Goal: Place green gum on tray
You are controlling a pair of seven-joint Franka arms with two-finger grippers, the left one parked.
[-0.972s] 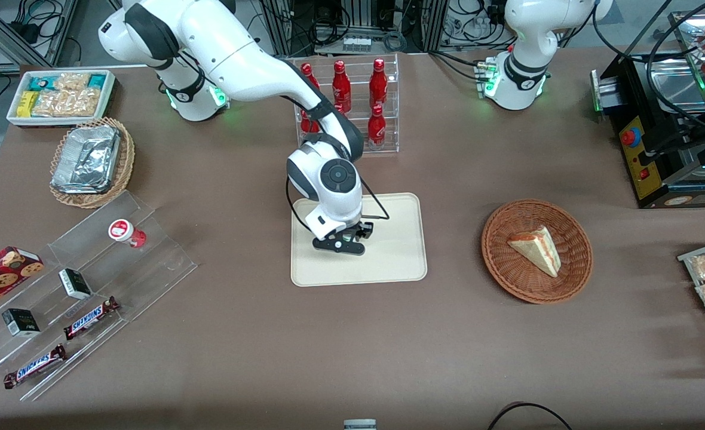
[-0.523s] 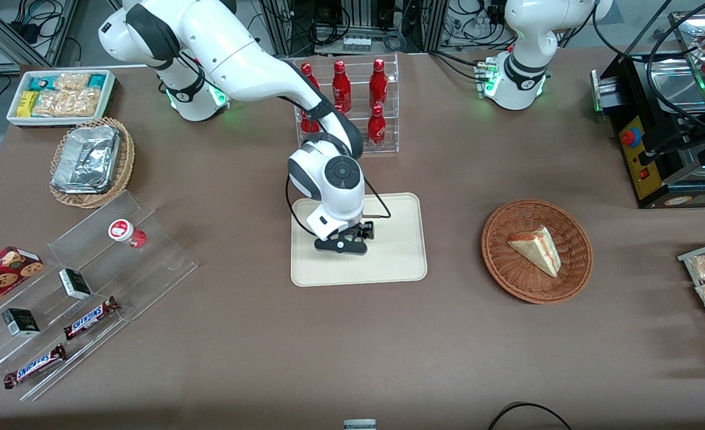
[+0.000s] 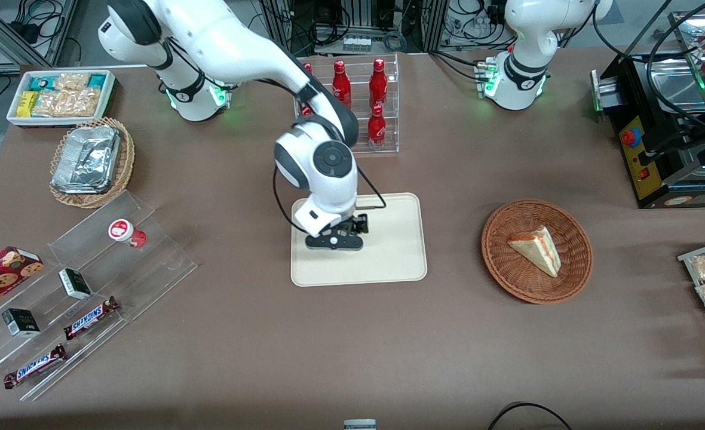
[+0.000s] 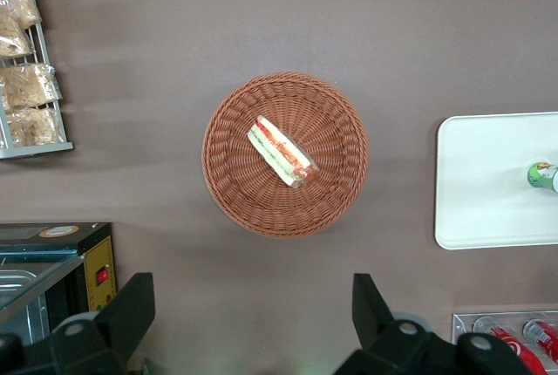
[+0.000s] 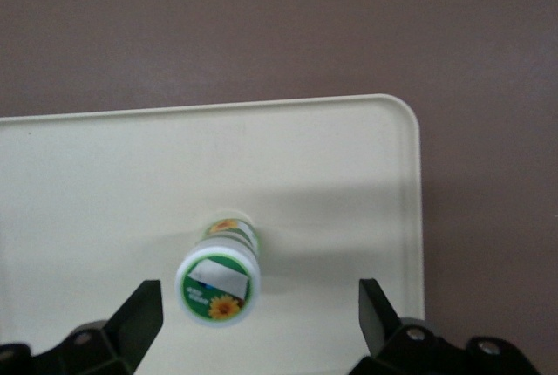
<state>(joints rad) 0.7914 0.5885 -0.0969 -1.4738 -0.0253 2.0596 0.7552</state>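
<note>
Fingers [image 5: 139, 318] of the gripper [image 5: 260, 314] are spread wide and released above the green gum [image 5: 219, 277], which stands upright on the tray [image 5: 366, 174] at centre frame, so withdrawing clear seemingly remains.

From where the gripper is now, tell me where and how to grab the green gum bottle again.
Grip the green gum by its round sides just below the white lid, coming straight down from above. It stands upright on the tray, apart from the rim, and the open gripper hangs over it with a finger on each side.
</note>
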